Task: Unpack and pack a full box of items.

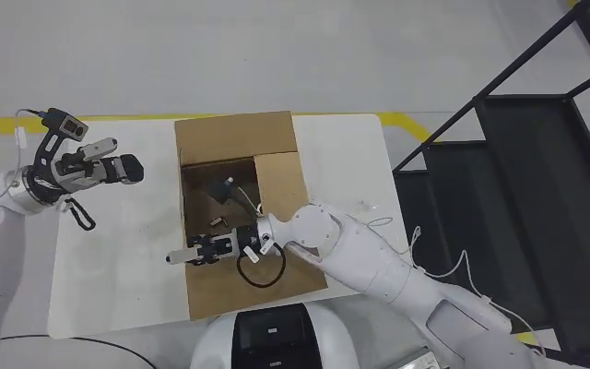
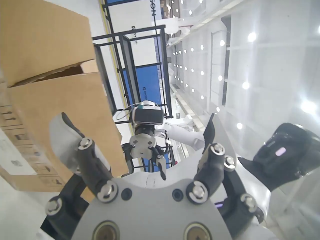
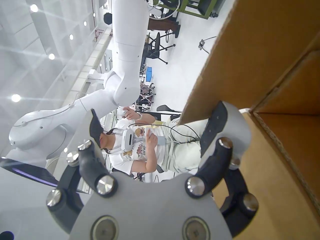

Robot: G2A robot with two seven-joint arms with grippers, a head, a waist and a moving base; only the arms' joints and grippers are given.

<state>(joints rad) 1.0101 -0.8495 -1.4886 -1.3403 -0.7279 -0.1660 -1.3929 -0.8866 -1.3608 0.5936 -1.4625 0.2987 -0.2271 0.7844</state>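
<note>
Box [image 1: 235, 138], right end effector [image 1: 184, 255] at rim

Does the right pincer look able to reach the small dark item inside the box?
Probably yes: the box is open, nothing covers the small dark item, and the open right pincer hovers beside the opening.
</note>
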